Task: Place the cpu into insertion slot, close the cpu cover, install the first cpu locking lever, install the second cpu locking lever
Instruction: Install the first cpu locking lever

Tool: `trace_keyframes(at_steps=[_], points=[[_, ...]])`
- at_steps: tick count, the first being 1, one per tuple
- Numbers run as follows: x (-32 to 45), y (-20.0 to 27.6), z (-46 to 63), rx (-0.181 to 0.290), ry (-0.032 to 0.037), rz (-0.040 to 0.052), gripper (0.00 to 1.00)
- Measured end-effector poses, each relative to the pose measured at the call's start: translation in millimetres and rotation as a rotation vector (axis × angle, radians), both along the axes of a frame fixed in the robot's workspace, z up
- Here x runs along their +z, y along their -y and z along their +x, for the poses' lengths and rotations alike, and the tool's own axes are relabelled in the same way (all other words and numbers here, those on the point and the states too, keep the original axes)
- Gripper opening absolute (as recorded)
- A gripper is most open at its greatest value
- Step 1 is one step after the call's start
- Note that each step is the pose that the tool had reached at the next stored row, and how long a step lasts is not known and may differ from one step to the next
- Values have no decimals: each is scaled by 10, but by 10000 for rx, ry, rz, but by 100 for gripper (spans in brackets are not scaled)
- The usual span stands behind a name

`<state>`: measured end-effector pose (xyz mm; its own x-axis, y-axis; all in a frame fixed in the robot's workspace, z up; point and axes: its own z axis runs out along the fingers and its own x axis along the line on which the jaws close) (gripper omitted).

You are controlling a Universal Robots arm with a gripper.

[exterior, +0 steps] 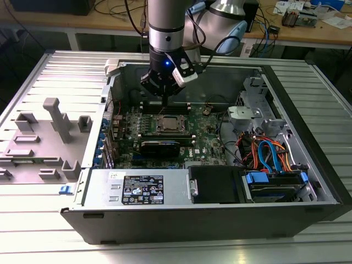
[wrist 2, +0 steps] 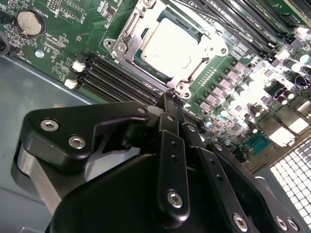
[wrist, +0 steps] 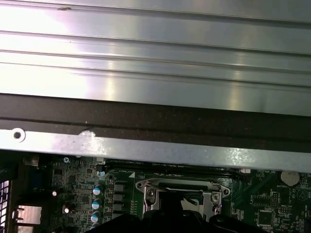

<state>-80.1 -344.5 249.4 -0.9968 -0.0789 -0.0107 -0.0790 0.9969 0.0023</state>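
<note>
The cpu (wrist 2: 167, 44) lies flat in the insertion slot (wrist: 167, 184), its silvery top facing up in the green board (exterior: 206, 140). The cpu cover (wrist 2: 130, 54) lies down around it as a metal frame, and the chip shows through its window. I cannot tell whether the thin levers along the frame's sides are latched. My gripper (wrist 2: 169, 97) is shut, its narrow tips together just above the socket's corner post (wrist 2: 182, 88). I see nothing between the tips. In the exterior view the gripper (exterior: 164, 104) hangs right behind the socket (exterior: 168, 124), inside the open computer case.
Black memory slots (wrist 2: 112, 73) flank the socket and a coin battery (wrist 2: 30, 22) sits nearby. A black card (exterior: 159, 147), the power supply (exterior: 140, 190) and a drive cage with cables (exterior: 269, 154) fill the case. A grey fixture (exterior: 55, 126) stands on the exterior view's left.
</note>
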Motion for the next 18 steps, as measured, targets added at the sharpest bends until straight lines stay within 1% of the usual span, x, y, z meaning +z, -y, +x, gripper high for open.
trace_keyframes(at_steps=[6,13,18], points=[[-11,0,10,-1,0,1,11],[-11,-1,-37,-1,2,0,11],[-12,-23,-38,-1,2,0,11]])
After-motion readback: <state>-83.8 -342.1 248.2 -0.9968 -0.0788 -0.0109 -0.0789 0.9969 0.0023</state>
